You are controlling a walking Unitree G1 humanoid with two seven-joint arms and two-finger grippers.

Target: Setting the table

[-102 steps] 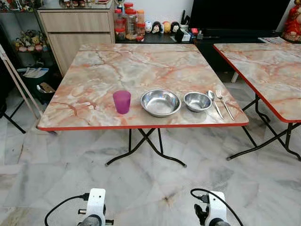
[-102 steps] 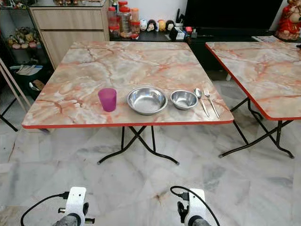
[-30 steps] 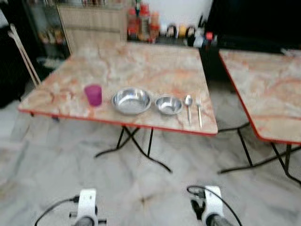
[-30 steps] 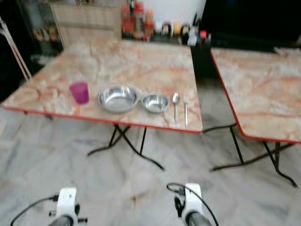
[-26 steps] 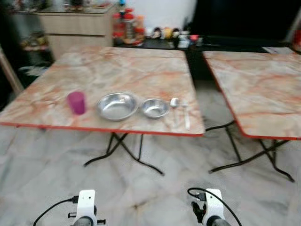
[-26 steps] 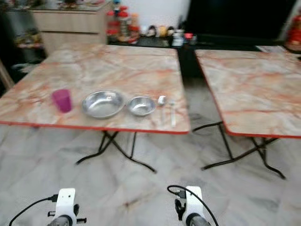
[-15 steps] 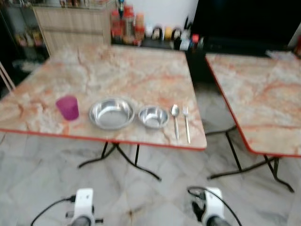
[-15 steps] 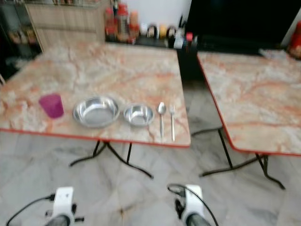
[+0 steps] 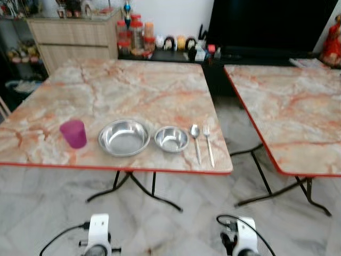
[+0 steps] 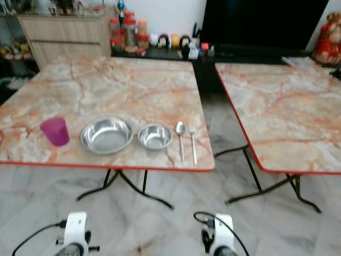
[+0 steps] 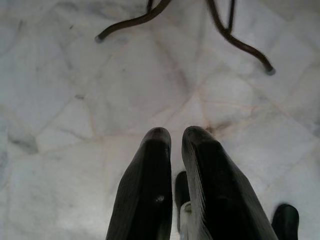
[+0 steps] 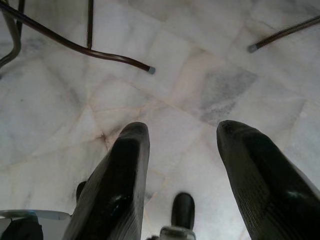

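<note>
A marble-patterned folding table (image 9: 133, 90) with a red edge stands ahead. Along its near edge sit, from my left, a purple cup (image 9: 73, 134), a large steel bowl (image 9: 124, 137), a small steel bowl (image 9: 171, 139), a spoon (image 9: 196, 142) and a fork (image 9: 208, 144). Both arms hang low over the floor, far below the tabletop. My left gripper (image 11: 175, 137) points at the tiles with its fingers nearly touching and nothing between them. My right gripper (image 12: 184, 132) is open and holds nothing.
A second marble table (image 9: 287, 112) stands to the right, with a floor gap between the two. Behind are a wooden cabinet (image 9: 74, 37), jars and figurines (image 9: 138, 34) on a dark low unit, and a black screen (image 9: 266, 24). Black table legs (image 12: 75, 45) cross the tiled floor.
The camera has moved: both tables sit a little lower and closer in frame. The tableware keeps its places, and both arms still hang.
</note>
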